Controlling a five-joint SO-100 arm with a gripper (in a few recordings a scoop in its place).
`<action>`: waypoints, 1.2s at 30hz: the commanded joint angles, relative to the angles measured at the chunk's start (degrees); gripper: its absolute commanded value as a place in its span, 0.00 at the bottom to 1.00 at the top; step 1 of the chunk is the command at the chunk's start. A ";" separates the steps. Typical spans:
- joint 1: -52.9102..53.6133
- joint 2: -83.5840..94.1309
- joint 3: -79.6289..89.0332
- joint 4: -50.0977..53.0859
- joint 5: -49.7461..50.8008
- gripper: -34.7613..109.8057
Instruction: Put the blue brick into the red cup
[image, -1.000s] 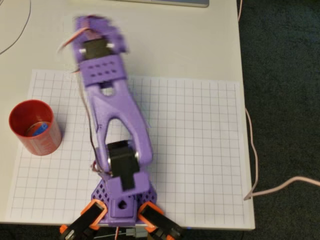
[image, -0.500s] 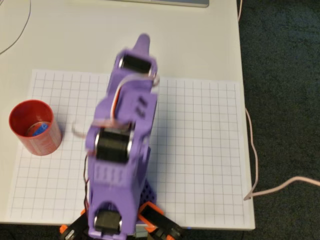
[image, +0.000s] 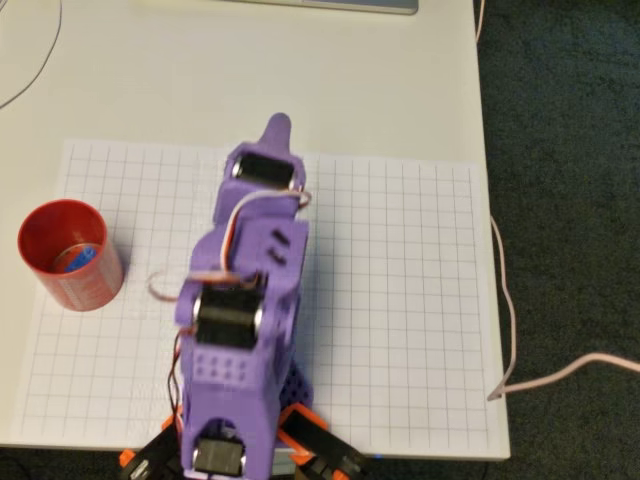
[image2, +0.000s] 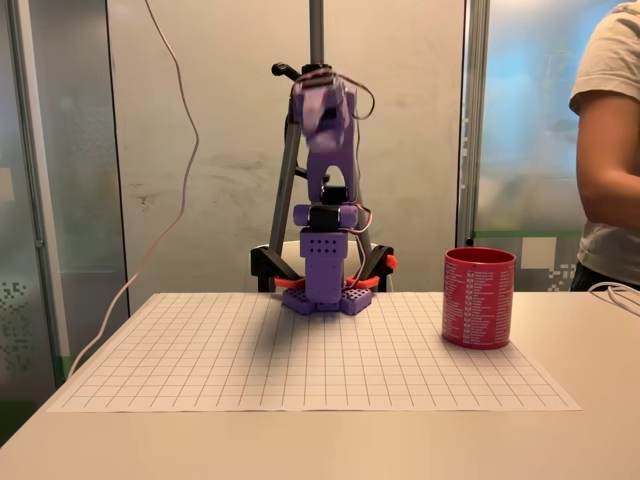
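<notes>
Purple arm (image: 245, 300) folded up tall over its base at the near edge of a white grid sheet (image: 400, 300) on a pale counter (image: 350, 80), jaws raised high and pointing up and away from the base in the overhead view. Cannot tell whether the jaws are parted or closed, since the tip reads as a single narrow point from above and blends into the wrist in the fixed view; nothing seen between them. Red cup (image: 90, 285) upright on the sheet, well apart from the jaws, off to their left and nearer the base in the overhead view, to the right of and far below them in the fixed view (image2: 478, 298). Blue brick (image: 80, 258) lying inside the cup on its bottom, against the wall nearer the arm, seen through the open mouth from above. Judged from that: task likely complete, with the arm parked clear so as not to knock the cup. Orange clamps (image: 300, 425) below the jaws at the counter edge, presumably pinning the base so it cannot tip. Thin cable (image: 505, 300) hanging past the counter's right edge, far right of the jaws. Part of a person (image2: 610, 150) at the right of the fixed view, beyond the cup, arm bent at the elbow, touching nothing.
</notes>
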 joint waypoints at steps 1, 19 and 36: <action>0.79 0.00 19.60 -5.54 -0.97 0.24; 0.79 0.00 35.60 -5.19 2.99 0.24; 0.70 0.00 35.60 -5.19 3.08 0.25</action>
